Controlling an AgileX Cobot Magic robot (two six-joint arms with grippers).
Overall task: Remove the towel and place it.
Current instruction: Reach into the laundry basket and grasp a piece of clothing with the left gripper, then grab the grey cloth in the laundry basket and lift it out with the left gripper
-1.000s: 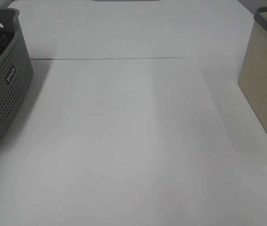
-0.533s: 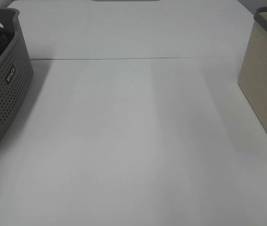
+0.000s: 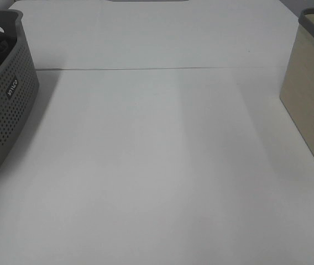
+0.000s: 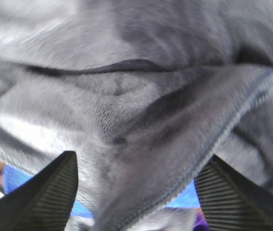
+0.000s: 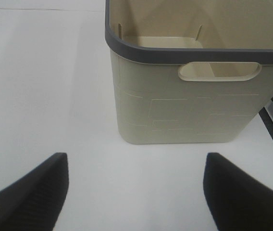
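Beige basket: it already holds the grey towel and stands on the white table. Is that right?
No. The beige basket stands on the white table, but the right wrist view shows its inside empty. The towel lies elsewhere, in the left wrist view.

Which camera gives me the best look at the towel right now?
Left wrist: the towel fills the frame, its hemmed edge visible, with a fold lying between the fingers of the left claw. Exterior high shows only a dark scrap of it inside the grey basket. Right wrist shows none, just the beige basket.
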